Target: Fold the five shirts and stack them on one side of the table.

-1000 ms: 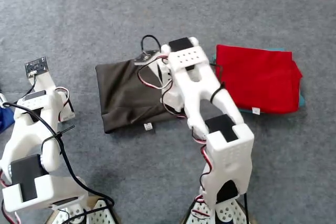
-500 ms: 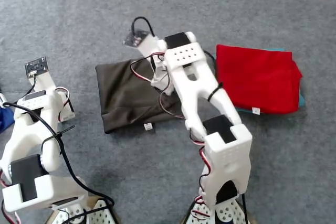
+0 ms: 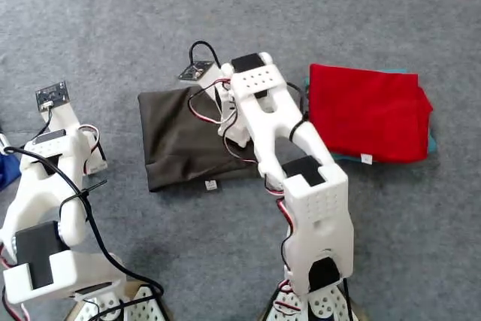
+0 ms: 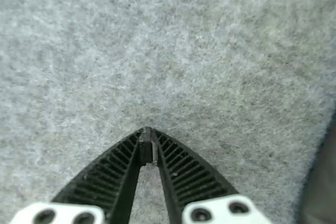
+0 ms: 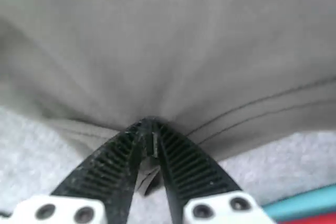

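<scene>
2 pincers closed, 1 of them on cloth.
Right gripper (image 5: pixel 149 137) is pinched tight on the 3 o'clock edge of the folded dark grey-brown shirt (image 3: pixel 184 137), which lies mid-table, long axis 9 to 3. Left gripper (image 4: pixel 147 140), closed and empty, hangs over the grey felt table cover (image 4: pixel 157 40). The folded red cloth shirt (image 3: pixel 368 110) lies at the dark shirt's 3 o'clock.

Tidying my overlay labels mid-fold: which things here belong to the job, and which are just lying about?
Job:
dark shirt, pinched by the right claw
red shirt
teal shirt under it

Lying about:
left claw, shut over bare grey felt
blue scrap at the table's left edge, unidentifiable
</scene>
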